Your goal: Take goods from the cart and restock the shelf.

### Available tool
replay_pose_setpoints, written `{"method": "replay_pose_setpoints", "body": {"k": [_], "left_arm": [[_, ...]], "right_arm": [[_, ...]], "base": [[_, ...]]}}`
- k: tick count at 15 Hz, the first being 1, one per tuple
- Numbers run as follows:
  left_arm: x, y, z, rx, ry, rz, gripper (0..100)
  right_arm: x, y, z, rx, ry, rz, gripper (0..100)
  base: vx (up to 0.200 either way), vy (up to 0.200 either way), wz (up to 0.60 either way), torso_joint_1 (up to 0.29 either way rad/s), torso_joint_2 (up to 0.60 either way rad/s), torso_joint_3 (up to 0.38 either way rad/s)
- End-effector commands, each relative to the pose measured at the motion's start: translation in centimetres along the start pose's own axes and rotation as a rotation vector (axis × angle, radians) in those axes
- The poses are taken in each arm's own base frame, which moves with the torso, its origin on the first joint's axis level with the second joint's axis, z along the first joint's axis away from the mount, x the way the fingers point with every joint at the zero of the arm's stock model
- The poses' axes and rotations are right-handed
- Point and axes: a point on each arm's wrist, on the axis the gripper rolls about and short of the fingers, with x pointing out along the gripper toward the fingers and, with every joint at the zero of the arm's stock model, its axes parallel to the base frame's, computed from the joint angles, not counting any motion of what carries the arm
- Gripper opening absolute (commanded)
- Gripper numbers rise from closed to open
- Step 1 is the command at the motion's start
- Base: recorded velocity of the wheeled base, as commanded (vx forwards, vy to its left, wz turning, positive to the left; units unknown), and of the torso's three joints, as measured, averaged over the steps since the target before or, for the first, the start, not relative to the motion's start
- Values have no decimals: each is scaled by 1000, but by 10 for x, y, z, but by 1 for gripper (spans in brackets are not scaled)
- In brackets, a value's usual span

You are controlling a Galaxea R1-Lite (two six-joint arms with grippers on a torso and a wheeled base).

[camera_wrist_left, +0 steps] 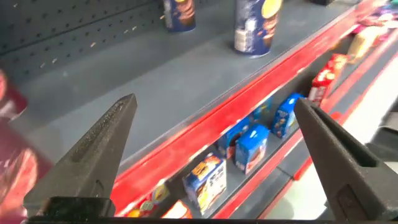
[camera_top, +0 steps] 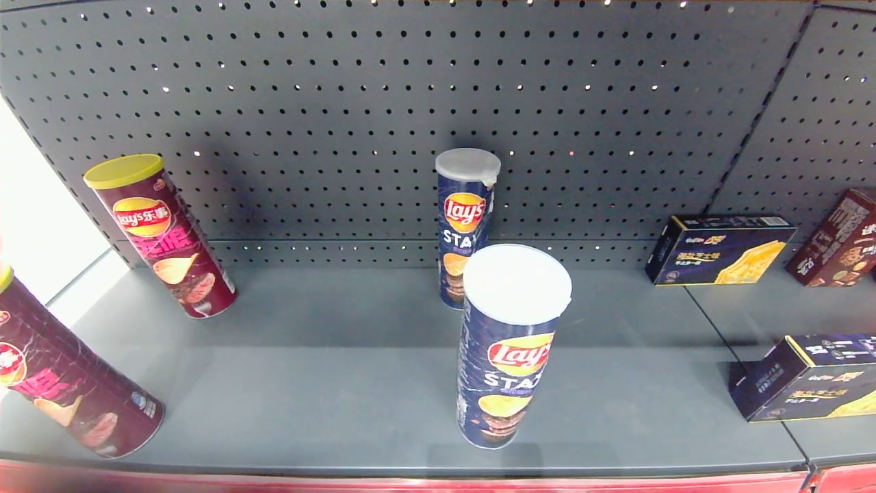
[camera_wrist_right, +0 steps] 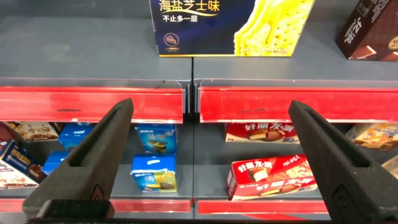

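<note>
**Both end effectors empty at the shelf front; tall cans are the tip-over risk**

- Left end effector (camera_wrist_left: 214, 101): fingers spread wide, nothing between them. It sits low by the red front lip (camera_wrist_left: 249, 99) of the shelf (camera_top: 328, 383), with a blurred maroon shape (camera_wrist_left: 12, 155) close to one finger. This is probably the front maroon can (camera_top: 61, 383).
- Right end effector (camera_wrist_right: 211, 104): also spread and empty, facing the red lip below the front navy box (camera_top: 801, 376). Blue boxes (camera_wrist_right: 153, 173) and red boxes (camera_wrist_right: 270, 177) lie on the lower shelf behind it.
- Goods already on the shelf: rear maroon can (camera_top: 164, 239) by the pegboard, rear navy can (camera_top: 464, 226) mid-shelf, and front navy can (camera_top: 510, 349) just ahead of it, near the lip. A rear navy box (camera_top: 718, 259) and a maroon box (camera_top: 838, 239) sit to the right.

Risks, as judged:
- The cans are tall and narrow. A sideways sweep of the left arm could clip the front maroon can and roll it off the lip.
- The front navy can partly screens the rear one. A new can passed in behind it could knock both over.
- If either arm lifts from below the lip, a finger could catch the red edge.
- The open space between the maroon and navy cans looks like the safest slot.
</note>
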Motion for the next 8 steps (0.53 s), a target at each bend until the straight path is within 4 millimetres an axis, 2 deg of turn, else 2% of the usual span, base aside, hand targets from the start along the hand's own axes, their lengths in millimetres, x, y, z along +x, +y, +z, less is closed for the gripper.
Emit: {"method": "replay_pose_setpoints", "body": {"k": [1,4,6,8], "left_arm": [[-1,-3,-9,4,46,130,100],[-6,-10,-19,-14,100,247,100],[-18,-22,-31,-10,72,294,100],[-23,-27,-33,-2,15,327,100]], "right_arm": [[0,0,0,-1,1,0,100],[0,0,0,-1,3,0,100],[0,0,0,-1,1,0,100],[0,0,0,-1,1,0,100]], "base": [[0,0,0,0,0,0],[0,0,0,0,0,0],[0,0,0,0,0,0],[0,0,0,0,0,0]]}}
